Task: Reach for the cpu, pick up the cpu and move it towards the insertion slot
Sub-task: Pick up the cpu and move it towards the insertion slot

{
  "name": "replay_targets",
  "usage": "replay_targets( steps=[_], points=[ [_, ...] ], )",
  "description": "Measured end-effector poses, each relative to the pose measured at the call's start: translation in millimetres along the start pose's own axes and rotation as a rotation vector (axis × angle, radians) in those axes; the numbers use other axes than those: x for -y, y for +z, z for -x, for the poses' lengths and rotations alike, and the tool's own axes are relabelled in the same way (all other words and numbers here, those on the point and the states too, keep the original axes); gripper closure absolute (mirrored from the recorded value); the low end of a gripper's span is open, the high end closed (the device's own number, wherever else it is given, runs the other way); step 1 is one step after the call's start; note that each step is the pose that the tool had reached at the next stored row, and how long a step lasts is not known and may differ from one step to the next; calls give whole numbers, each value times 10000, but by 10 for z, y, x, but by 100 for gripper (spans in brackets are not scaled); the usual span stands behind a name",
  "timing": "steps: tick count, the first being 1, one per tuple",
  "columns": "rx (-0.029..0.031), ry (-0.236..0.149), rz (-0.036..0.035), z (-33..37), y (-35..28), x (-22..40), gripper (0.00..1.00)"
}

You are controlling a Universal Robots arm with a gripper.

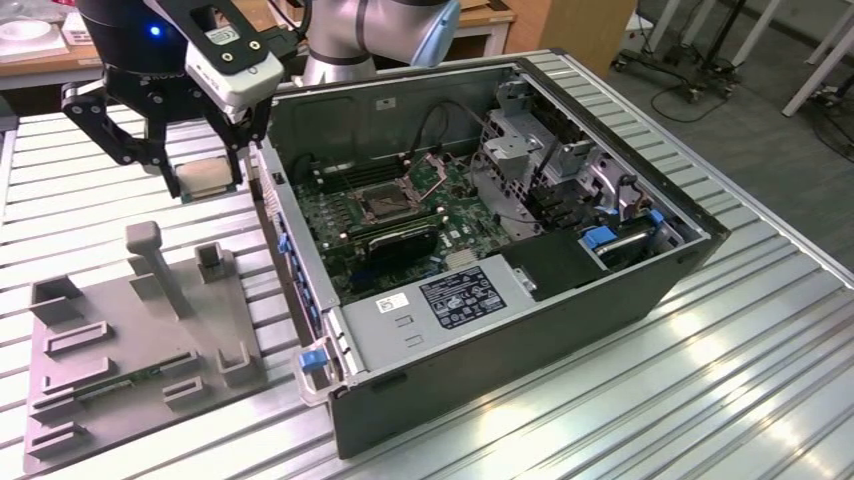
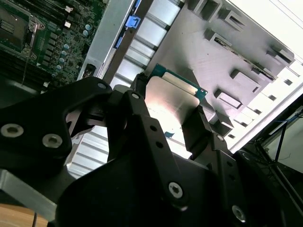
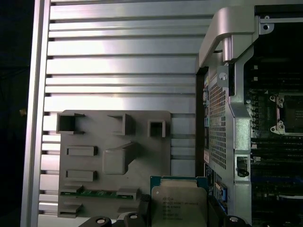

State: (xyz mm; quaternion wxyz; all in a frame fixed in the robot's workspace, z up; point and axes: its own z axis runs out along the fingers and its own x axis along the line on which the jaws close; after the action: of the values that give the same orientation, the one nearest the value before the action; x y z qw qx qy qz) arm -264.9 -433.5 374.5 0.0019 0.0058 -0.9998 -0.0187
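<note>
My gripper (image 1: 204, 186) is shut on the cpu (image 1: 206, 178), a flat silvery square held by its edges between the black fingers. It hangs above the slatted table, just outside the open computer case's side wall on the exterior view's left. Both wrist views show the cpu (image 2: 173, 97) (image 3: 179, 205) pinched in the gripper (image 2: 170, 103) (image 3: 179, 213), its thin green rim visible. The insertion slot (image 1: 380, 203), a metal-framed square socket with a dark centre, lies on the green board inside the case and appears in both wrist views (image 2: 12, 26) (image 3: 291, 113).
A grey plastic fixture plate (image 1: 134, 335) (image 3: 142, 156) with raised holders lies on the table below and in front of the gripper, with a narrow green circuit strip (image 3: 97, 193) in it. The open computer case (image 1: 561, 290) has tall walls, drive cages and cables.
</note>
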Motion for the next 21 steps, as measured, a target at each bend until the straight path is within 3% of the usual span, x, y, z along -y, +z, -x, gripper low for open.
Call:
replay_targets(
  steps=[3,13,21],
  points=[
    [-1,-1,0,21,0,0,45],
    [0,15,0,187,17,-14,45],
    [1,16,1,247,22,-13,45]
  ],
)
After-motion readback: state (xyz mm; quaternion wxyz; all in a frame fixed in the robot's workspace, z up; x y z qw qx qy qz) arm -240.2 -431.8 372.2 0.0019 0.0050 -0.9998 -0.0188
